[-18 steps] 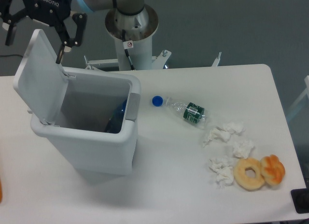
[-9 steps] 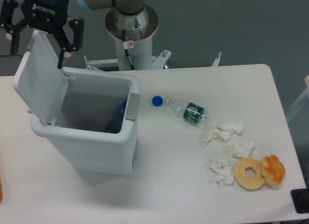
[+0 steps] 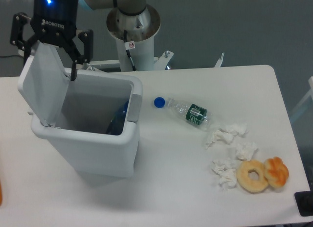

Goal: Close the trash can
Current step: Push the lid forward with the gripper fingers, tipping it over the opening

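Observation:
The trash can (image 3: 93, 144) is a large white bin at the left of the table, with a grey inside and something dark blue in it. Its flat white lid (image 3: 43, 85) stands up on the left side, hinged and tilted slightly over the opening. My gripper (image 3: 49, 58) is open above the lid's top edge, its black fingers (image 3: 74, 53) straddling that edge, one on each side.
A crushed clear bottle (image 3: 188, 111) with a blue cap lies right of the bin. Crumpled white tissues (image 3: 230, 148), a doughnut (image 3: 253, 176) and a pastry (image 3: 277, 171) lie near the front right. The arm's base (image 3: 133, 29) stands behind the table.
My gripper has moved right and down onto the lid's top edge, and the lid has tipped a little toward the bin's opening.

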Controlling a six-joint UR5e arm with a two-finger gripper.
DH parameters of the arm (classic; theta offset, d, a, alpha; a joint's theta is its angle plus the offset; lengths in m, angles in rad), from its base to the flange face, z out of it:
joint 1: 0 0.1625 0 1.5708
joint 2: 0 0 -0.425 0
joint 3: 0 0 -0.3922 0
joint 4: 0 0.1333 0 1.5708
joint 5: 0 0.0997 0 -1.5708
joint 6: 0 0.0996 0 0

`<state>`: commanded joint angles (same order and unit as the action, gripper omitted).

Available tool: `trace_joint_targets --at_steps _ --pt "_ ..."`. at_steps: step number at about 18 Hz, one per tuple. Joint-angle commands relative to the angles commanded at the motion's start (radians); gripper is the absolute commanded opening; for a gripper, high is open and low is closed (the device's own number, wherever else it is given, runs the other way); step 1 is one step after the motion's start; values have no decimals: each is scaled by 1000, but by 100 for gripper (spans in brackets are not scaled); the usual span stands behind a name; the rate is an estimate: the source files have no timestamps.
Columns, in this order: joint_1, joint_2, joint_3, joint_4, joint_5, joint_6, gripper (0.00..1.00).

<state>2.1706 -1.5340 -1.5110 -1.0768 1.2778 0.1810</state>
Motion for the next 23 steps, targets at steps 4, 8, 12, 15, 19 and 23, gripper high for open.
trace_joint_targets --at_steps 4,8,12,15,19,23 --pt "11 6 -2 -5 2 0 100" --pt "29 8 -2 -5 0 0 100" --pt "58 6 -2 -5 -2 0 100" --pt "81 2 -3 -3 -5 2 100" --pt "98 -2 -6 -5 -5 6 100" --pt "127 -5 -28 -8 -6 51 100"
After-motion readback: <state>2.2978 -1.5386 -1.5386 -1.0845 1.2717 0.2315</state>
